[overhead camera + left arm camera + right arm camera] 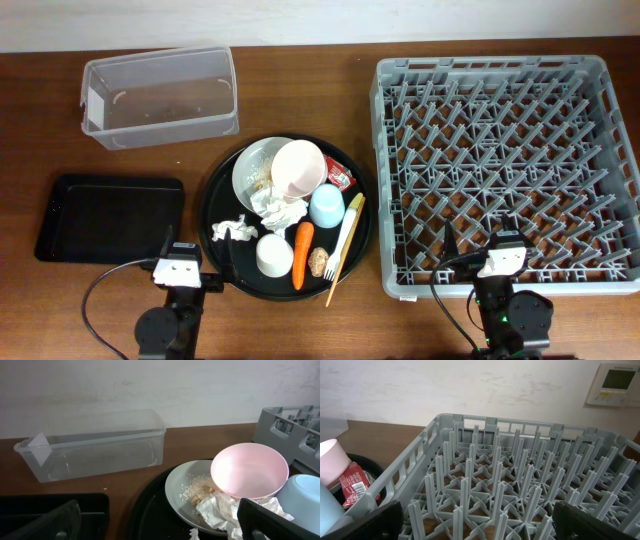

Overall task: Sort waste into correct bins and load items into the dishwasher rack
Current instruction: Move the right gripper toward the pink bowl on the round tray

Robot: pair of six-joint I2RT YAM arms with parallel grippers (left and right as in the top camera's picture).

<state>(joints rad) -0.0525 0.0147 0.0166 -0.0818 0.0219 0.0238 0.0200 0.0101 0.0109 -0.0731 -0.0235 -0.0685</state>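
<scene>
While both arms sit at the near edge of the tabletop (300, 100), the left tool (156, 510) has its jaws spread wide, gripping nothing. Just ahead and to its right, the white round dish (180, 490) holds rice scraps (197, 485) and crumpled tissues (220, 510), with the pink cup (249, 470) tipped mouth-first toward the tool and the light blue cup (305, 495) farther right. The clear tub (100, 452) lies well ahead; the shallow black tray (110, 215) sits nearer. The right tool (477, 510) is likewise open and empty, the dishwasher rack (520, 475) directly ahead, the red wrapper (355, 482) to its left. Between the tools, the carrot (303, 252), small white cup (274, 255) and fork (342, 250) rest on the round black tray (225, 200).
</scene>
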